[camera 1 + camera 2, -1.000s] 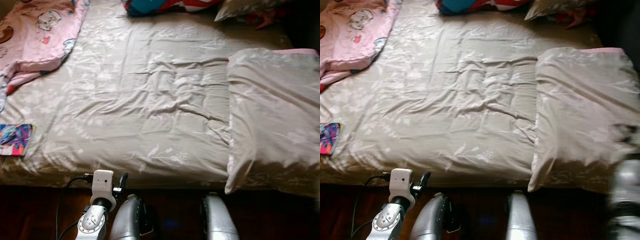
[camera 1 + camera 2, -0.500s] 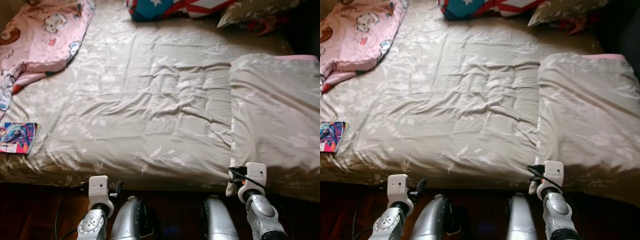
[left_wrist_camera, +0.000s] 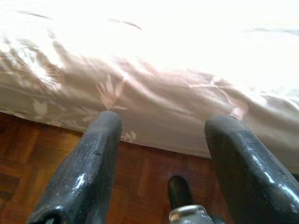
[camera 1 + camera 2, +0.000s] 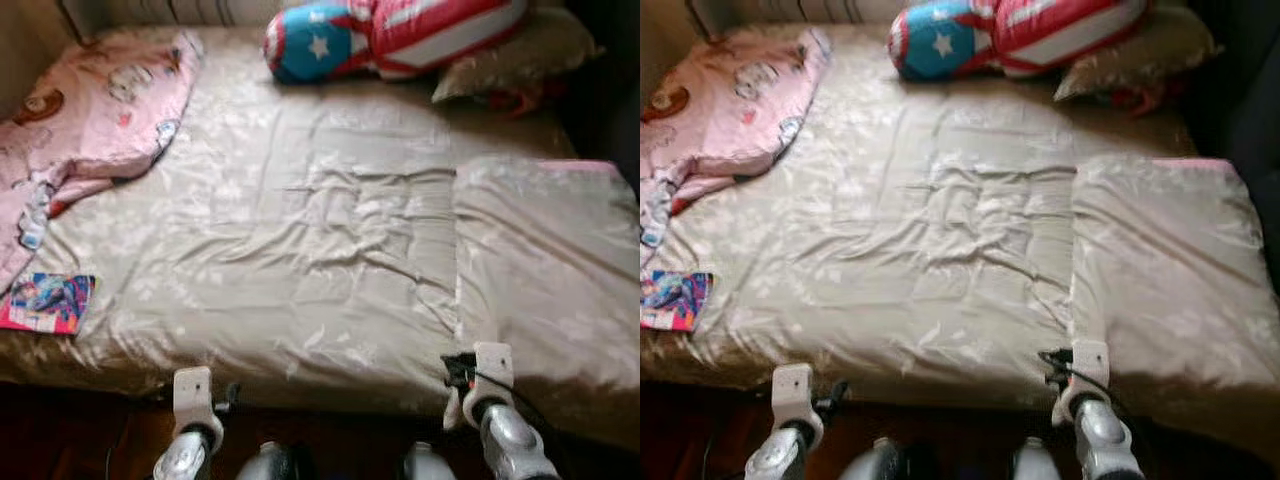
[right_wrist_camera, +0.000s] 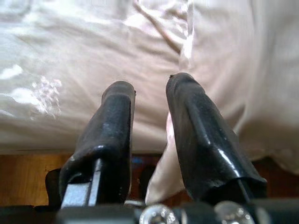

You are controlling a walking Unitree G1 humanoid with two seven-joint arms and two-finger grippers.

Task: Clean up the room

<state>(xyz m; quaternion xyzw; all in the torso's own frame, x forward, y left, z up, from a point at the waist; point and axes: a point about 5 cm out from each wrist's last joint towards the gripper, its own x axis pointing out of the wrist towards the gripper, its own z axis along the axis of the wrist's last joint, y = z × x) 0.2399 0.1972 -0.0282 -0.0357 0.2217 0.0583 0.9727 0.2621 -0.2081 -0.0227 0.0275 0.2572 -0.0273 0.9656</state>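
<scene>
Tilting up since a moment ago, now taking in the striped cushion (image 4: 400,35) at the head of the bed (image 4: 300,250). Hovering at the near edge: left tool (image 3: 161,140) spread wide over the hanging sheet (image 3: 154,107), right tool (image 5: 149,116) nearly together, a narrow gap remaining, beside the folded quilt (image 4: 545,270). Probably best gripping the quilt's corner, lifting evenly, avoiding snagging the sheet beneath. Leaving the pink blanket (image 4: 90,110) and book (image 4: 45,302) for later.

Floor: you see dark wood parquet floor (image 3: 28,154) below the bed's near edge.
Wall: you have a plain beige wall (image 4: 25,40) at the far left corner.
Headboard: pale ribbed headboard (image 4: 190,10) behind the bed.
</scene>
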